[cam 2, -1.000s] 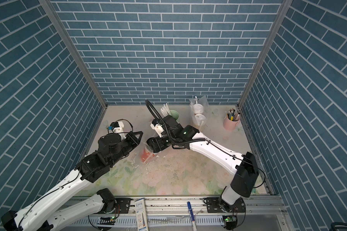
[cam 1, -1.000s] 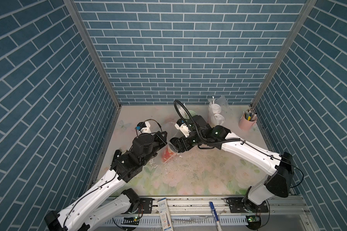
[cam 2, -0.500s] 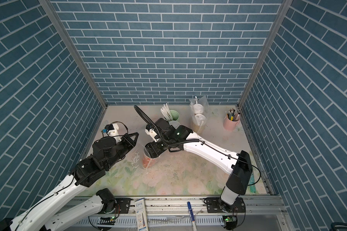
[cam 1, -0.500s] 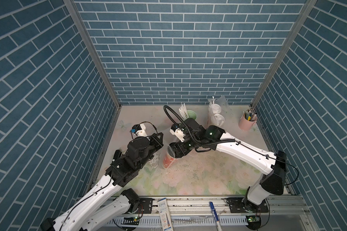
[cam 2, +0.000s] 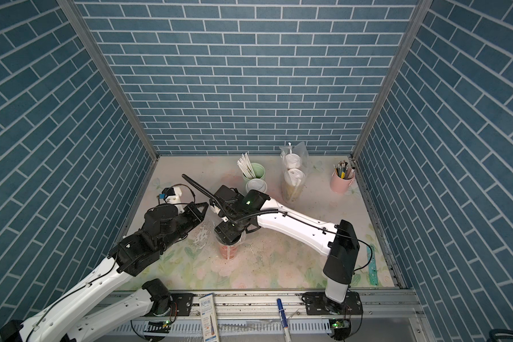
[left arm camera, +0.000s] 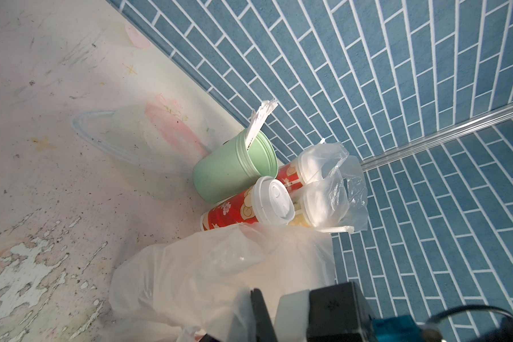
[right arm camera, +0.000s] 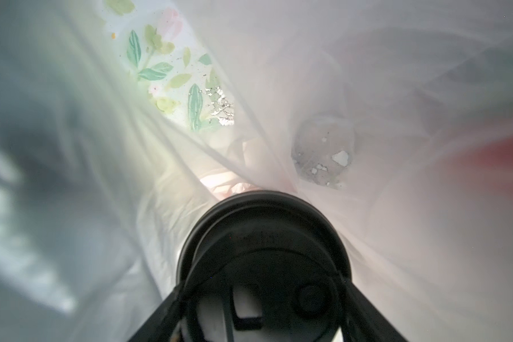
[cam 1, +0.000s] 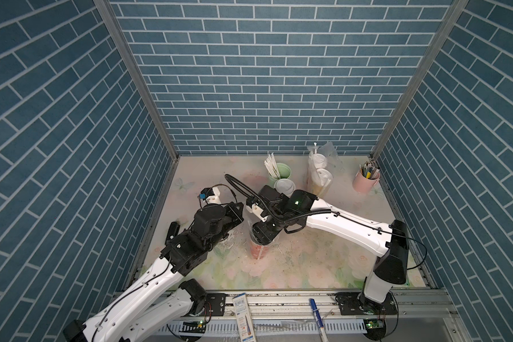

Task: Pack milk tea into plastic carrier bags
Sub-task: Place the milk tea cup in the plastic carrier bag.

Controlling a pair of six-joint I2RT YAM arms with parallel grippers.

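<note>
Left wrist view: the first bag [left arm camera: 350,189] is shown filled at far right; the white-lidded red cup [left arm camera: 240,208] is left unpacked beside it. At centre, the black-lidded red cup [cam 1: 259,252] is gripped by the wide-spread right tool [cam 1: 262,235] inside the second bag [left arm camera: 190,272], its edge pinched by the clenched left tool [left arm camera: 271,299].

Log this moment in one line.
left tool: shut on front bag | right tool: holds black-lidded cup in front bag | white-lidded red cup: unpacked
</note>
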